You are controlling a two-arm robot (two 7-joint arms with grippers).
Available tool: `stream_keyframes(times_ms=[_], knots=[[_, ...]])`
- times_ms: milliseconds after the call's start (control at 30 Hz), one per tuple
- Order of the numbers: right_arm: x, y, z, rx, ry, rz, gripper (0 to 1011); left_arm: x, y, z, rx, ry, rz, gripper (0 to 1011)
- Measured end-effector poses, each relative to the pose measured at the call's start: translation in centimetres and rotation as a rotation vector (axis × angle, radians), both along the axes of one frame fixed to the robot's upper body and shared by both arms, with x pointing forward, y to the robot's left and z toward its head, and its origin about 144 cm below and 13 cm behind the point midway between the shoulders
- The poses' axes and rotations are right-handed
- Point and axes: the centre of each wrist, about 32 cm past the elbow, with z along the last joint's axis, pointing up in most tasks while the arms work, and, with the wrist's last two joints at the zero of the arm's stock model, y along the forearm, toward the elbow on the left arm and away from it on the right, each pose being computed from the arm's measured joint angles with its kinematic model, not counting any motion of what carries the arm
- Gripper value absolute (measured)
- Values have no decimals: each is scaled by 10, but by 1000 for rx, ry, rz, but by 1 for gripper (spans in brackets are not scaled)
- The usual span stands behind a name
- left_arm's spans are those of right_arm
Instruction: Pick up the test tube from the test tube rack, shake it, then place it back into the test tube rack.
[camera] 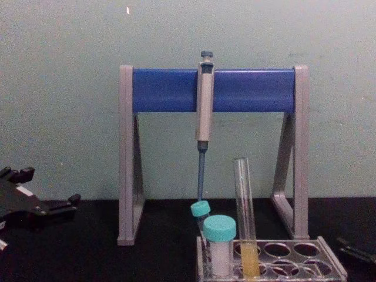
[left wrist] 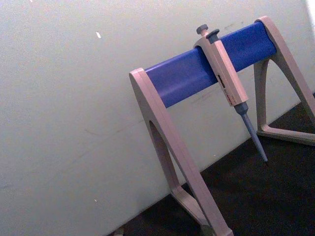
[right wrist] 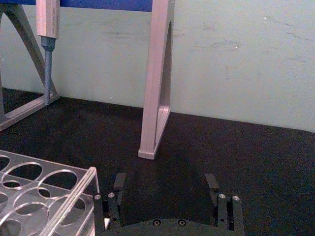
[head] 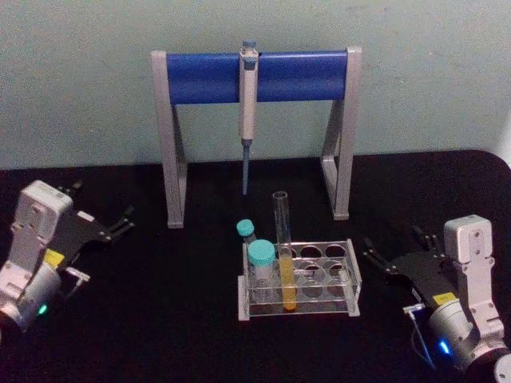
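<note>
The test tube [head: 283,239] stands upright in a front hole of the test tube rack [head: 352,275], a low clear rack at the table's middle. Yellow-orange liquid fills the tube's bottom. From the chest view the test tube [camera: 243,200] rises well above the test tube rack [camera: 330,265]. My left gripper [head: 104,200] is held open above the table far left of the rack, holding nothing. To the right of the rack my right gripper [head: 393,239] is open and empty. In the right wrist view the right gripper [right wrist: 165,184] is spread wide beside a corner of the test tube rack [right wrist: 78,189].
A grey-legged stand with a blue crossbar [head: 255,76] spans the back, and a pipette [head: 248,112] hangs from it. Two teal-capped vials [head: 260,263] sit in the rack's left end. Black tabletop [head: 160,319] lies open on both sides.
</note>
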Motion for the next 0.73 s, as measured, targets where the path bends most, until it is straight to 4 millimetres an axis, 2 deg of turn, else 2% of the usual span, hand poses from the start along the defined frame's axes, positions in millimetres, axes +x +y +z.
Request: stream_keyframes(times_ms=[733], knots=[[0,0,0,0,0,0,1000,0,0,0,0,0,0,1001]])
